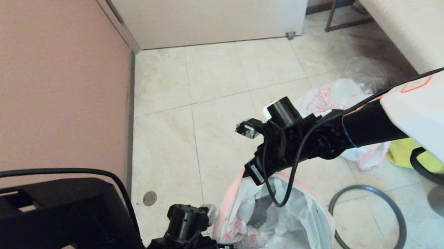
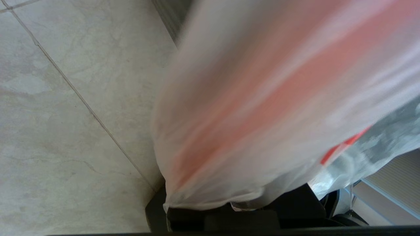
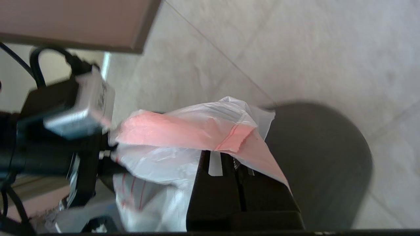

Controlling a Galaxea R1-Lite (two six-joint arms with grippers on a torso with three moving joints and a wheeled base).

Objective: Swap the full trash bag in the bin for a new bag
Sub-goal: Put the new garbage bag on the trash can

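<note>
The new bag [image 1: 277, 222] is spread open over the bin [image 3: 321, 157], low in the head view; the right gripper [image 3: 241, 168] is clamped on its pinkish edge; the left gripper [image 2: 216, 213] appears to pinch the opposite edge, though plastic hides its fingertips; the full trash bag [image 1: 329, 98] lies on the floor beyond; the grey hoop [image 1: 369, 221] lies just beside the bin.

Thin glossy plastic new bag [image 1: 278, 227]
</note>
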